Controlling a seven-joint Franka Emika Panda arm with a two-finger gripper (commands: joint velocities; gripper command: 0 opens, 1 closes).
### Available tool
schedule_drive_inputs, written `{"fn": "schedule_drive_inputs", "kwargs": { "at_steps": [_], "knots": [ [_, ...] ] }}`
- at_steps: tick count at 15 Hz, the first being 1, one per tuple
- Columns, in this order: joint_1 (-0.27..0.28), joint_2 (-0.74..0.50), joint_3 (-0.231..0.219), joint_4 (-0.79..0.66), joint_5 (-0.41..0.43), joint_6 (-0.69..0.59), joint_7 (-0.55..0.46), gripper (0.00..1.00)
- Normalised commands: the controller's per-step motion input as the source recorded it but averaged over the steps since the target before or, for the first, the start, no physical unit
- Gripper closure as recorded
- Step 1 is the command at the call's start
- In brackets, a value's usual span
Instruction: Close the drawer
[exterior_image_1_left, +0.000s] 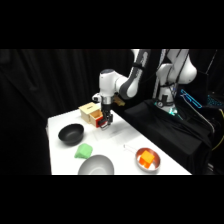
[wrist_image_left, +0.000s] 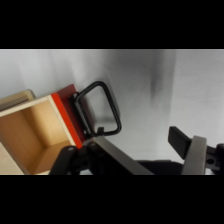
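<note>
On the white counter (exterior_image_1_left: 62, 155), going from left to right, a black bowl (exterior_image_1_left: 70, 133) sat nearest the left edge, with a green object (exterior_image_1_left: 84, 150) just in front of it and a grey bowl (exterior_image_1_left: 96, 164) at the near edge. Behind these stood the small tan wooden box (exterior_image_1_left: 90, 112), and the drawer (exterior_image_1_left: 102, 121) with its red front was pulled out of it toward the right. In the wrist view the drawer (wrist_image_left: 65, 118) was plainly open, its pale wooden inside showing, and its dark loop handle (wrist_image_left: 99, 109) stuck out from the red face. The gripper (exterior_image_1_left: 105, 123) hung directly at that drawer front. Its fingers (wrist_image_left: 192, 148) were spread apart and held nothing; the handle lay beside the one at the picture's left, not between the two. Further right sat a metal bowl (exterior_image_1_left: 148, 159) around an orange block (exterior_image_1_left: 146, 158).

The step in hand looked like the approach to the push, with the drawer not yet shut. The next move would likely call for pressing squarely on the red front, straight along the drawer's slide into the box, without catching the handle or shoving the light box across the counter.
</note>
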Motion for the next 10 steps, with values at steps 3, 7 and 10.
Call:
{"fn": "schedule_drive_inputs", "kwargs": {
  "at_steps": [3,7,10],
  "knots": [
    [-0.011,0.17,-0.068,0.00,-0.156,0.28,0.06,0.00],
    [0.118,0.20,-0.181,0.02,-0.270,0.30,0.17,0.00],
    [0.219,0.22,-0.264,0.08,-0.233,0.30,0.21,0.00]
  ]
}}
